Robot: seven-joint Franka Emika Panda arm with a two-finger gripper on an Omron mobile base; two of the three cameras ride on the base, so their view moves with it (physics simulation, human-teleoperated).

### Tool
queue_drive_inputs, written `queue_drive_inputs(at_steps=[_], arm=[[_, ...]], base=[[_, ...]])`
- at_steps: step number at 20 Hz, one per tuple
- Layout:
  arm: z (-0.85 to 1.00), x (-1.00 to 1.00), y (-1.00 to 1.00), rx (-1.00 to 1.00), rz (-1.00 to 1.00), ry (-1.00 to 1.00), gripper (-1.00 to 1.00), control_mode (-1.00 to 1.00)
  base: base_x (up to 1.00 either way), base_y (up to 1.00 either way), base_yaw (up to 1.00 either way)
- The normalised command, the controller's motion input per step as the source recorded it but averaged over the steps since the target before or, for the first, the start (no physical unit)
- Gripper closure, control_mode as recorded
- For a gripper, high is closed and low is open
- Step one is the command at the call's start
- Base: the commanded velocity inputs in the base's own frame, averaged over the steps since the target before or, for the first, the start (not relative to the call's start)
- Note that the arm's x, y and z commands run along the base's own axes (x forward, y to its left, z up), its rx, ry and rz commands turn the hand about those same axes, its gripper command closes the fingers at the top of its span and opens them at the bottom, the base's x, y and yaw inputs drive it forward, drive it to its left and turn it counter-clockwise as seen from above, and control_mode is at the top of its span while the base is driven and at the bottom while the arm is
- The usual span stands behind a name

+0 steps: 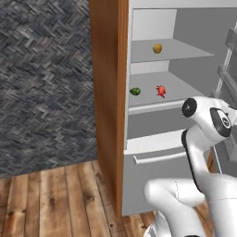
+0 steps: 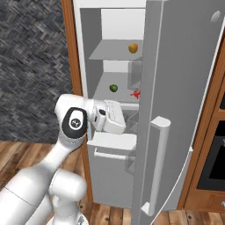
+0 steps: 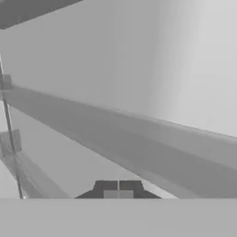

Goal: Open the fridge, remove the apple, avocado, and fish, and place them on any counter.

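The fridge (image 1: 152, 134) stands open between orange-brown wood panels, its grey door (image 2: 176, 110) swung out to the right. On the upper shelf sits the yellow apple (image 1: 157, 48) (image 2: 133, 48). One shelf lower lie the dark green avocado (image 1: 135, 91) (image 2: 114, 88) and, to its right, the red-orange fish (image 1: 161, 91) (image 2: 136, 93). My gripper (image 3: 118, 194) is shut with nothing between its tips, facing a grey inner surface of the fridge. The hand (image 2: 110, 116) hovers in front of the fridge below the avocado's shelf. The counter is out of view.
A white drawer front with a bar handle (image 1: 152, 157) projects under the shelves. A dark patterned wall (image 1: 46, 83) lies left of the wood panel (image 1: 109, 102). Wood floor (image 1: 55, 203) spreads below. A built-in oven (image 2: 213, 158) sits right of the door.
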Motion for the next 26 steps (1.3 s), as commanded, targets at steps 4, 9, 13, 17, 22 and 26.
queue_drive_inputs(at_steps=[4, 9, 13, 17, 22, 26], arm=[[-0.13, 0.07, -0.87, -0.12, -0.1, -0.11, 1.0, -1.0], [-0.25, 0.07, -0.94, -0.04, -0.08, -0.03, 1.0, -1.0], [0.01, -0.01, -0.3, 0.15, 0.01, 0.0, 1.0, -1.0], [0.16, 0.0, 0.78, 0.02, 0.19, 0.0, 1.0, -1.0], [0.4, 0.23, 0.96, 0.16, 0.51, 0.24, 1.0, -1.0], [0.14, 0.36, 0.41, 0.53, 0.74, 0.62, 1.0, -1.0]], base=[[0.0, 0.0, 0.0], [0.0, 0.0, 0.0], [0.0, 0.0, 0.0], [0.0, 0.0, 0.0], [0.0, 0.0, 0.0], [0.0, 0.0, 0.0]])
